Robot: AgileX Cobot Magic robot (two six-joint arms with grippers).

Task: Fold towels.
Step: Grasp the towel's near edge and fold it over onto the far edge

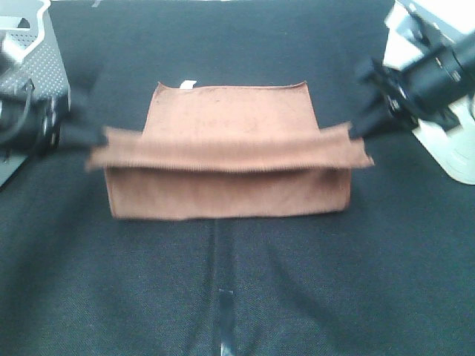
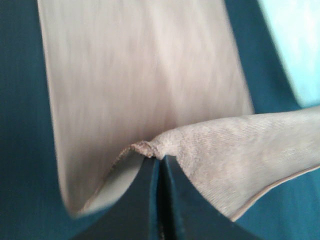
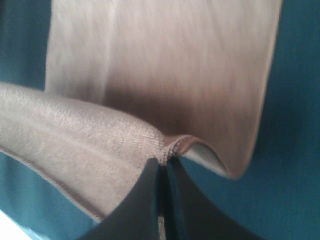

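A reddish-brown towel [image 1: 230,122] lies on the black table cloth, its near part lifted and carried over the rest as a raised band [image 1: 223,152]. A small white tag [image 1: 188,84] shows on its far edge. My left gripper [image 1: 95,141] is shut on the band's left corner, and my right gripper [image 1: 353,132] is shut on its right corner. In the left wrist view the black fingers [image 2: 145,200] pinch a bunched corner of the towel [image 2: 150,148]. The right wrist view shows the same: closed fingers [image 3: 175,200] holding a towel corner [image 3: 172,146].
A grey perforated basket [image 1: 30,67] stands at the far left behind the left arm. A white bin sits at the right edge. A strip of clear tape [image 1: 224,311] marks the black cloth near the front middle.
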